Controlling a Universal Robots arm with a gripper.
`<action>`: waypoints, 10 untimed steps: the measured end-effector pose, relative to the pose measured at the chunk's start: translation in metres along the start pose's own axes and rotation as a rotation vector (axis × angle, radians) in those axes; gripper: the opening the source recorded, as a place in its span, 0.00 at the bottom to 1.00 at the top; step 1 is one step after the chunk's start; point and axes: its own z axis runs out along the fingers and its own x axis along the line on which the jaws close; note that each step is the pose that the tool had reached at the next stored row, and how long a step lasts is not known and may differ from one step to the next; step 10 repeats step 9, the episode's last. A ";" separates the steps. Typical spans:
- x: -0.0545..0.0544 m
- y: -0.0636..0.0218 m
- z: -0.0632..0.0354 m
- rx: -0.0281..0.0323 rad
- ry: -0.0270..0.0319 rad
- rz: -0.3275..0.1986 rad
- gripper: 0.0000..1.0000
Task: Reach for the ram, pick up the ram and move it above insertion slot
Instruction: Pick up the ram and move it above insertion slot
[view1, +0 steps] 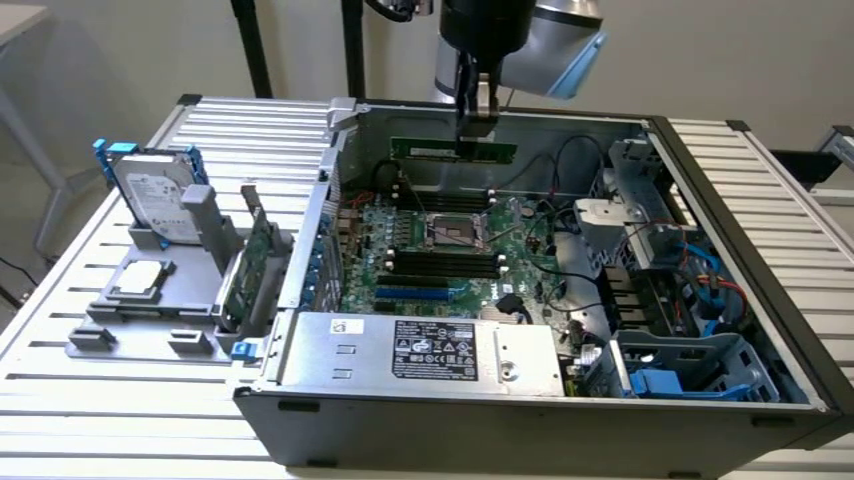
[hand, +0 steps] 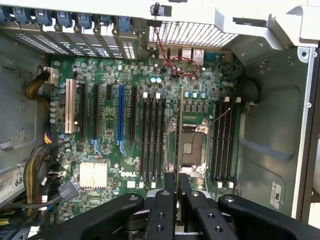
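Slatted metal table (view1: 94, 400) under the open computer case (view1: 534, 410), motherboard (hand: 125, 125) spread below me, my hand (view1: 475, 112) clamped on the ram (view1: 451, 150), stick held level above the dark memory slots (hand: 152, 137), white wall beyond.

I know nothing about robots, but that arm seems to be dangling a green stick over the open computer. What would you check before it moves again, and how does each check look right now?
1. Claw shut on the ram: ok, its fingers pinch the stick's upper edge.
2. Ram lifted clear of the motherboard: ok, it hangs above the open case.
3. Ram level: ok, it looks about horizontal in the exterior view.
4. Ram edge parallel to the memory slots: ok in the wrist view.
5. Ram directly over the right slot: cannot tell.
6. Cables clear of the ram: cannot tell; some hang close by.
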 end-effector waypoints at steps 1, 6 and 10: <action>-0.001 -0.0001 0.0003 0.0002 0.0007 0.002 0.14; -0.001 -0.0001 0.0003 0.0003 0.0014 0.004 0.14; -0.001 -0.0001 0.0003 0.0003 0.0014 0.004 0.14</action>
